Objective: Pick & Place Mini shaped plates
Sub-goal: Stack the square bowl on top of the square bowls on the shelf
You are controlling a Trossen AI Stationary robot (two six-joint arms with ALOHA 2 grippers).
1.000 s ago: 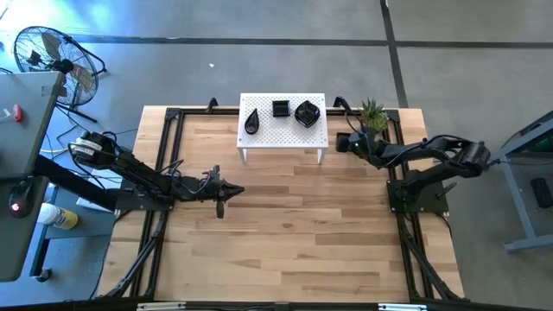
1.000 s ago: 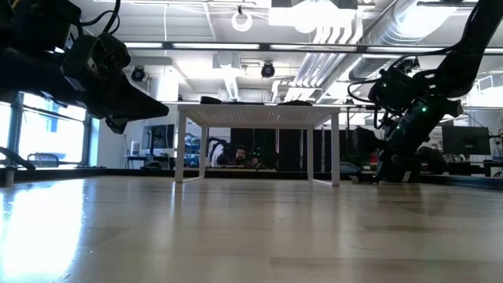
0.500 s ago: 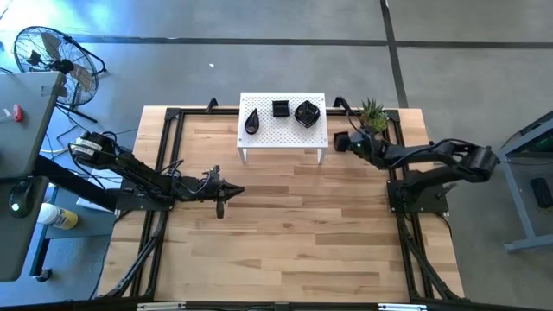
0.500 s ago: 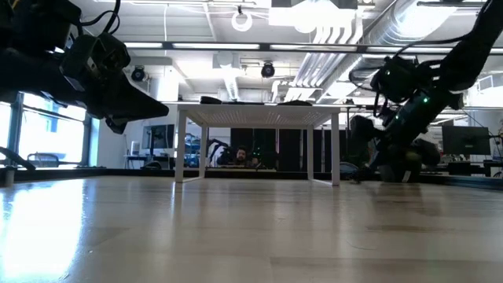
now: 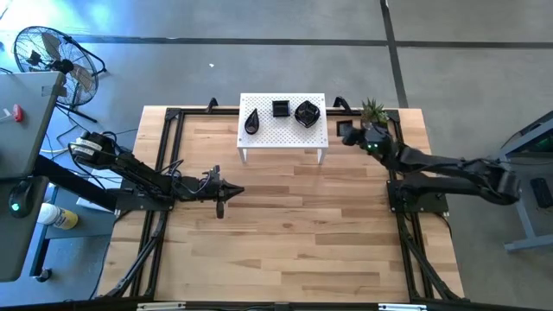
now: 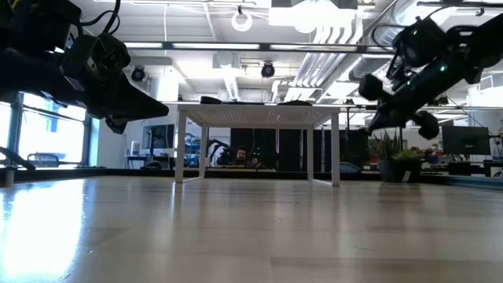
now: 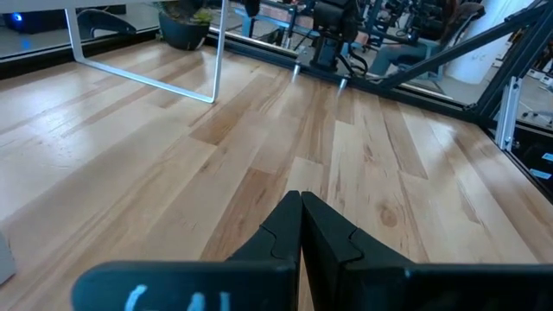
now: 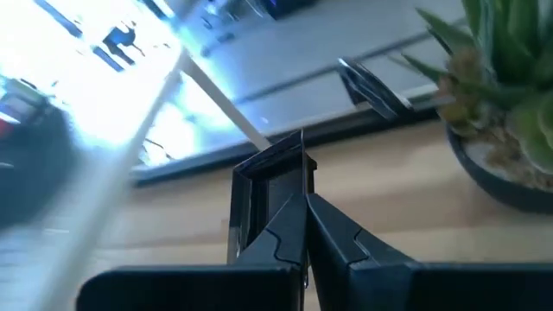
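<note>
right gripper point(image 8: 302, 207): jaws clamped on square mini plate point(image 8: 270, 186), beside stand point(image 5: 282, 131) | left gripper point(image 7: 300, 212): jaws closed, empty, over counter point(image 5: 285, 225)

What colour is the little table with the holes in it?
White. The perforated stand shows best in the high view, with three black plates on top.

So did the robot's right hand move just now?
Yes. In the high view the right gripper, shut on a small square black plate, went up the picture past the white stand's right front corner, ending beside the green plant.
</note>
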